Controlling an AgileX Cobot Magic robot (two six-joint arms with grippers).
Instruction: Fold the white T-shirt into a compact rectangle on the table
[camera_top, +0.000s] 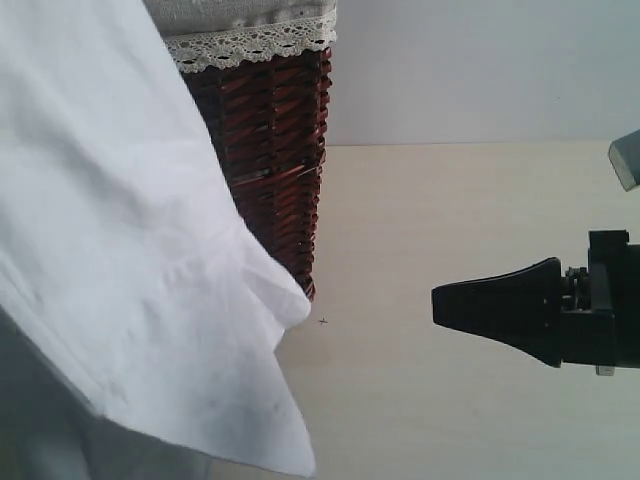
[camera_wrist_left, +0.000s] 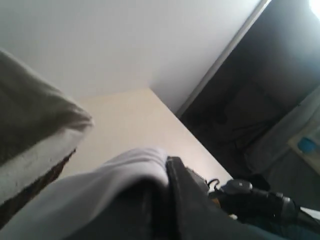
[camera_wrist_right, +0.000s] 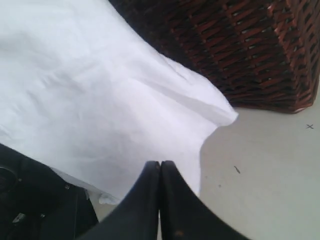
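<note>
The white T-shirt hangs lifted off the table and fills the left of the exterior view, its lower corner dangling near the front. No red band shows. In the left wrist view the shirt's cloth bunches against the dark finger of my left gripper, which is shut on it. This gripper is outside the exterior view. My right gripper hovers at the right, shut and empty, pointing at the shirt across a gap. From the right wrist its tips sit just short of the shirt's edge.
A dark red-brown wicker basket with lace trim stands at the back behind the shirt, also seen as the basket and the basket. A small dark cross mark lies on the table. The table's right edge drops off beside the right arm.
</note>
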